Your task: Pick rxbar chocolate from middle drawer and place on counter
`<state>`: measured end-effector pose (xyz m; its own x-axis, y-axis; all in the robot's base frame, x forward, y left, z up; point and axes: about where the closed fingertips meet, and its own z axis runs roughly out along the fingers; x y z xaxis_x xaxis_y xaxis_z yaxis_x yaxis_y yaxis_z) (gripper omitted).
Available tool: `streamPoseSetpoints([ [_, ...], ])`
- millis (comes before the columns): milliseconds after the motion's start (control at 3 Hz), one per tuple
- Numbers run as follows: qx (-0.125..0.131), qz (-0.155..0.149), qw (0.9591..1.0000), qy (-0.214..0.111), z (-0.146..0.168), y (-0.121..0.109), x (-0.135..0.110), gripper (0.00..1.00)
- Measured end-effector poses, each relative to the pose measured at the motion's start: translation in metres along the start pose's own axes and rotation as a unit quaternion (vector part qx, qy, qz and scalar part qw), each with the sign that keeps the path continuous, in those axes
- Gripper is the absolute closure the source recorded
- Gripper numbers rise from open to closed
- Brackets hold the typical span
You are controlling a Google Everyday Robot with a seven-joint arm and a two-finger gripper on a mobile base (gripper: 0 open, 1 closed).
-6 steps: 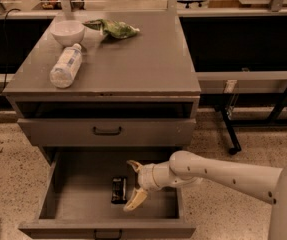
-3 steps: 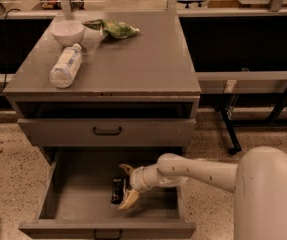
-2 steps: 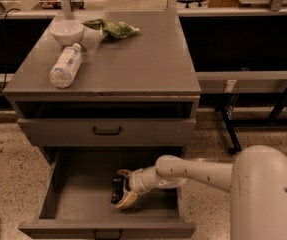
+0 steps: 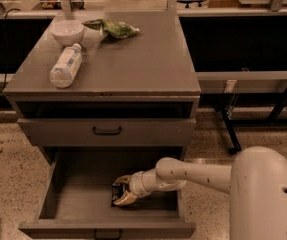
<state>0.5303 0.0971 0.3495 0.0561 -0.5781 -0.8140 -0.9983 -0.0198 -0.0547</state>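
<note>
The middle drawer [image 4: 78, 199] is pulled open low in the camera view. The rxbar chocolate [image 4: 116, 190], a small black bar, lies on the drawer's floor right of centre. My gripper [image 4: 123, 191] reaches in from the right and sits over the bar, with one pale finger at its far end and one at its near end, closing on it. The bar is mostly hidden by the fingers and still rests on the drawer floor. The counter [image 4: 133, 64] is the flat grey top of the cabinet above.
On the counter stand a water bottle lying on its side [image 4: 65, 66], a white bowl [image 4: 67, 31] and a green snack bag [image 4: 114, 29], the last two at the back. A closed drawer front with a black handle [image 4: 107, 130] sits above the open drawer. My arm's big white body [image 4: 268, 199] fills the lower right.
My gripper has moved left onto the bar and its fingers have drawn together around it. The bar has stayed in place.
</note>
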Motion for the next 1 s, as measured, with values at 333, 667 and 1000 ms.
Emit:
streamPoseSetpoints([
  [333, -0.001, -0.003, 0.9998, -0.019, -0.007, 0.001, -0.008, 0.95],
  [667, -0.01, -0.009, 0.9981, -0.061, -0.042, 0.002, -0.048, 1.0],
  [1000, -0.02, -0.018, 0.9954, -0.092, -0.098, 0.011, -0.099, 1.0],
])
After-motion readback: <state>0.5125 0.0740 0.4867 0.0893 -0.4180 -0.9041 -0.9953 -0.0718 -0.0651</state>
